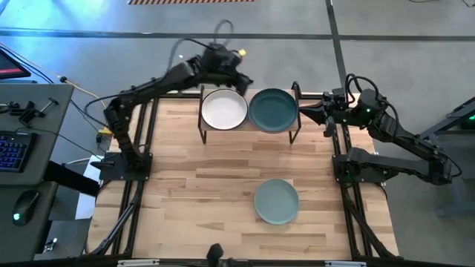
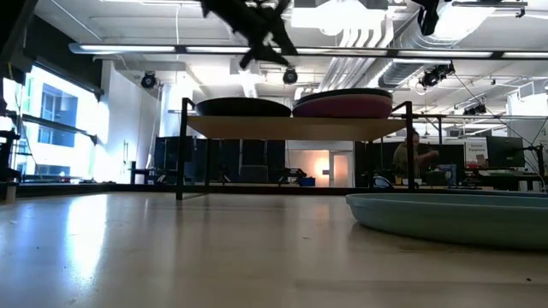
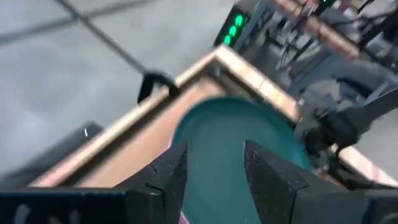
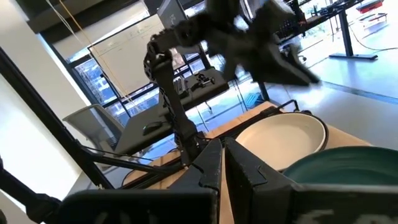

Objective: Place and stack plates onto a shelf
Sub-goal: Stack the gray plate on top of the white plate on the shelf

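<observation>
L gripper, dark two-finger, hangs above the back edge of the small low light-wood shelf w/ thin black metal legs, over the gap between its two top plates. Fingers spread apart, nothing between them.

Just under it: round matte cream-white plate on the shelf's L half, round matte dark teal plate on the R half, rims touching or nearly so. Low view shows a black plate at the bottom on one side and a purple/pink-toned plate under the other top plate; can't tell the exact stack count.

R gripper waits just beside the shelf's R end, at the table's edge, fingers close together, holding nothing.

Well apart, near the table's front: round matte pale blue-green plate flat on the large wooden tabletop.
</observation>
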